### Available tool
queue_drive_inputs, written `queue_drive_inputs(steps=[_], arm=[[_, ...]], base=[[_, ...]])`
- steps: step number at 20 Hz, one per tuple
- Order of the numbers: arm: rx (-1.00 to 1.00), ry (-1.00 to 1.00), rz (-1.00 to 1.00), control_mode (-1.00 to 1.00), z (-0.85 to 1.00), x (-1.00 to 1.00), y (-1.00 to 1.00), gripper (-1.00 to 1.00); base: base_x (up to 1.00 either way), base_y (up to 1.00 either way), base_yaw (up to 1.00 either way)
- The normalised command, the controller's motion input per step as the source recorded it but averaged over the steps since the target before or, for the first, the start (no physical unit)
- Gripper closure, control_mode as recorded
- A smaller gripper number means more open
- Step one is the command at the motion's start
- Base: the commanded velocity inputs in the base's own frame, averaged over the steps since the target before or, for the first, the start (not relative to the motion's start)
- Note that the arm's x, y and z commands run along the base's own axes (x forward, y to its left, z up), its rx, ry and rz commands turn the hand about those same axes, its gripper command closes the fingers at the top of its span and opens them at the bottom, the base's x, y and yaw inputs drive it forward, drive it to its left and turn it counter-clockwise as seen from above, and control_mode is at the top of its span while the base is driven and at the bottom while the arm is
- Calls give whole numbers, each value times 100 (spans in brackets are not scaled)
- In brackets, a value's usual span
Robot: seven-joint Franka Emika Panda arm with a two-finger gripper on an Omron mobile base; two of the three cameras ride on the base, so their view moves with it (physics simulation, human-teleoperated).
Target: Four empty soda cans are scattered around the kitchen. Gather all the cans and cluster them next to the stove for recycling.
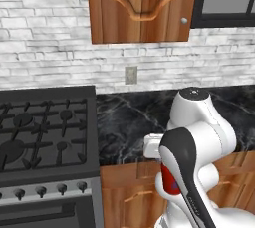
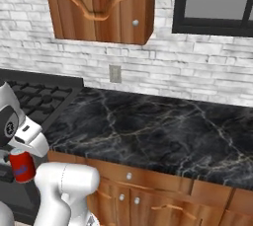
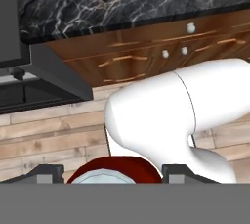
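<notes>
Item: soda can (image 2: 21,166), red with a blue marking on its side and a silvery top; one can on record at this entry.
Location of can: held off any surface, below the level of the counter edge, in front of the wooden drawer fronts (image 2: 129,176) and just right of the stove (image 1: 45,137); in the left base view the can (image 1: 170,178) was half hidden behind the forearm.
Tool state: gripper (image 3: 113,173) was clamped on the can, its two dark fingertips (image 3: 46,173) standing to either side of the red rim and silvery top at the bottom of the hand view.
Step in hand (judged): carrying one gathered can toward the drop point beside the stove; placing not yet done.
Drop point: black marble counter (image 2: 148,126), the bare strip just right of the cooktop (image 1: 40,130); no can stood there in either base view.
Next move calls for (judged): lifting the can above the counter lip, carrying it in over the marble near the stove's edge, setting it down upright, then releasing.
Risk (judged): striking the counter edge on the way up.
Arm pose: arm folded tightly on itself, elbow raised over the counter front, hand tucked low against its own links.
Hand orientation: camera looked down past the can toward the wood floor (image 3: 49,135) and the oven front (image 3: 29,96).
</notes>
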Motion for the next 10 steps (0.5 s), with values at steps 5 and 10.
queue_drive_inputs(steps=[5,10], arm=[[0,0,0,100,0,0,0,100],[0,0,0,100,0,0,0,100]], base=[[8,-7,0],[17,-1,0]])
